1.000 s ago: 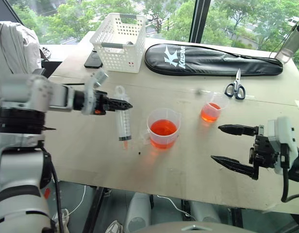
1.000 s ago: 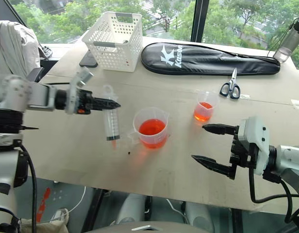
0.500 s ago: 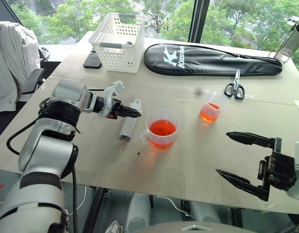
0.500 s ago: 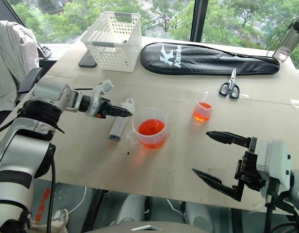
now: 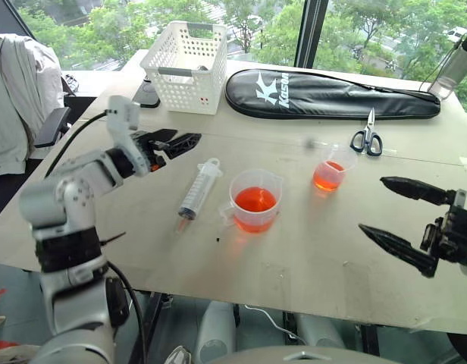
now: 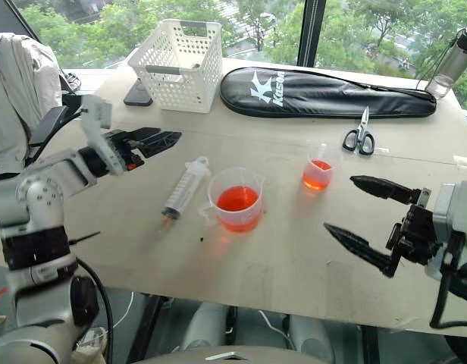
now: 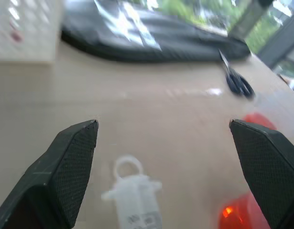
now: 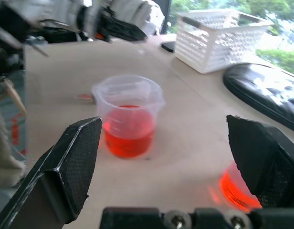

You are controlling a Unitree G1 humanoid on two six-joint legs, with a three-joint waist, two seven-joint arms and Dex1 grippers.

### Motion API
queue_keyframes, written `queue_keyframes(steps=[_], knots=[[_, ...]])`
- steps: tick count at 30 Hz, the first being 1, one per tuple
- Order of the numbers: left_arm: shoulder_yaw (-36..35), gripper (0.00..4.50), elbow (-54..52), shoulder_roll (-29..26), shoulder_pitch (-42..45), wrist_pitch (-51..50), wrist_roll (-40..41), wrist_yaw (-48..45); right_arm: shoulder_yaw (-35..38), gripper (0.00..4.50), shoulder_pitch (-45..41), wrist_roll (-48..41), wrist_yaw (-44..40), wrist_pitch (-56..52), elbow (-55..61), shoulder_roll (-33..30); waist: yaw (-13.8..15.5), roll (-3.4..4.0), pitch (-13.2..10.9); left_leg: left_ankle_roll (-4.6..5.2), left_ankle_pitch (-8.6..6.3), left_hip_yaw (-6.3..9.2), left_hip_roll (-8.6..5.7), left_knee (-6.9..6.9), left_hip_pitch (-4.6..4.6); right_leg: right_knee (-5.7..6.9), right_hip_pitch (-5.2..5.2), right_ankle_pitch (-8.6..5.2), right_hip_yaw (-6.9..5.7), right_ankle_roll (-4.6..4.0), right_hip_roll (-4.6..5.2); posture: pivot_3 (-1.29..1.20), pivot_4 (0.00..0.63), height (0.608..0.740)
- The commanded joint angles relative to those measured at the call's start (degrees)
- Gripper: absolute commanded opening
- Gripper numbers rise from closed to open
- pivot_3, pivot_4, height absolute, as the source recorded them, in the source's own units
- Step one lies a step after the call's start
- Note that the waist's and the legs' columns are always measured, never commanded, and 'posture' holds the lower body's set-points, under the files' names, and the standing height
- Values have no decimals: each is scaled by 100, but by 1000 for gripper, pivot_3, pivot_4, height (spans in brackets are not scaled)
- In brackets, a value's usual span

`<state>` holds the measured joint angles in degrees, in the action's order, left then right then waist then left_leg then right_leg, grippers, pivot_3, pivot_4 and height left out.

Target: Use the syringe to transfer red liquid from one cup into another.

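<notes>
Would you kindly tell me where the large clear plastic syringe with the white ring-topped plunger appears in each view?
Left eye view: the syringe lies flat, robot's left of the wide handled measuring cup.
Right eye view: same spot, beside that cup.
Left wrist view: ring end between the fingers.
Right wrist view: cannot tell.
Shared landmark: the measuring cup.

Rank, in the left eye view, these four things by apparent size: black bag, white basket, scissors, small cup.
1. black bag, clearly the largest
2. white basket
3. scissors and small cup: these look about alike, so I do not rank them.
</notes>
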<state>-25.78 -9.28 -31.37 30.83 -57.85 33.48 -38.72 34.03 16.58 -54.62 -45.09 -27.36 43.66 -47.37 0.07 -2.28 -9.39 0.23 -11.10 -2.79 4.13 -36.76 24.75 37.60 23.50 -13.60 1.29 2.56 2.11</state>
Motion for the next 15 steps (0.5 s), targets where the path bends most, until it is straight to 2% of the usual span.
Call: queue_keyframes(steps=[1, 5, 9, 15], knots=[[-478, 4484, -1102, 210, -678, 315, 706, -59, 117, 4500, -80, 449, 212, -23, -645, -27, 20, 1, 4, 0, 0, 1, 0, -1, 0, 0, 0, 0, 0, 0, -2, 0, 150, 724], [-573, 4484, -1662, 252, -1822, 1179, 447, -42, 490, 4500, 539, 1176, -447, 524, -1203, 37, 67, 2, 5, 0, -1, -5, 0, 5, -1, -8, -1, -1, 7, 0, -3, 0, 150, 724], [-618, 4484, -1762, 82, -2940, 1921, 111, -232, 772, 4500, 976, 1650, -842, 1011, -1590, 169, 68, 7, 9, 0, -1, -1, 2, 9, -4, -6, 1, -2, 5, 0, -9, 0, 150, 724], [-499, 4484, -1870, -16, -3969, 2490, 15, -458, 868, 4500, 1348, 2063, -1287, 1557, -2103, 351, 65, 5, 17, -3, -3, -7, 7, 3, -12, -10, 4, -12, 6, 14, 1, 0, 150, 724]])
